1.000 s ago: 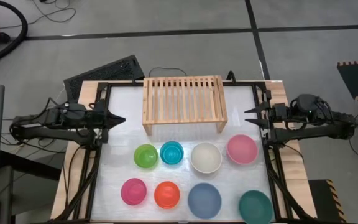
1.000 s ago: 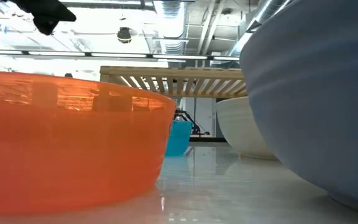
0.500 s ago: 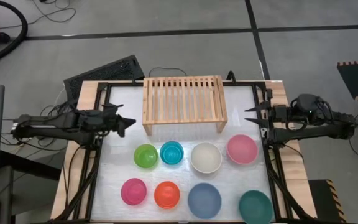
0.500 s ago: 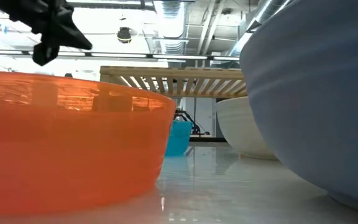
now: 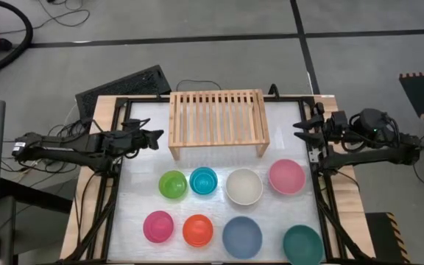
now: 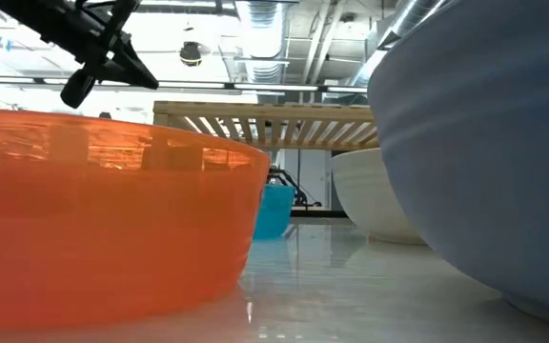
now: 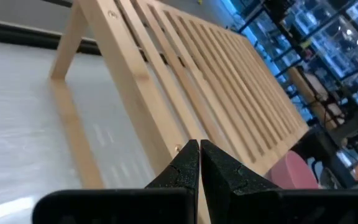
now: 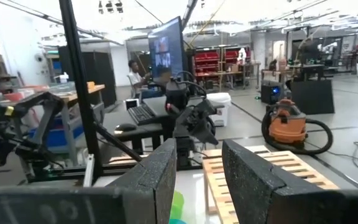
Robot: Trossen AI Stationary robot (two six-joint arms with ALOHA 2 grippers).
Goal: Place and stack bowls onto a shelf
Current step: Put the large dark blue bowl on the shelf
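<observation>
Left gripper (image 5: pixel 156 135), fingers pressed together, has advanced to the shelf (image 5: pixel 218 121).

Grey floor (image 5: pixel 219 18) crossed by black tape lines; an orange vacuum (image 8: pixel 289 126) with a black hose; red shelving (image 8: pixel 215 65), perhaps, far back; bright ceiling lights (image 6: pixel 260 14).

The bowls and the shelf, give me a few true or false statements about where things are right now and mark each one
1. The shelf has nothing on its slats. True.
2. The green bowl is stacked inside the cyan bowl. False: they sit side by side on the table.
3. The left gripper is shut, beside the shelf's left end. True.
4. The right gripper holds the light pink bowl. False: it is open and empty at the table's right edge.
</observation>
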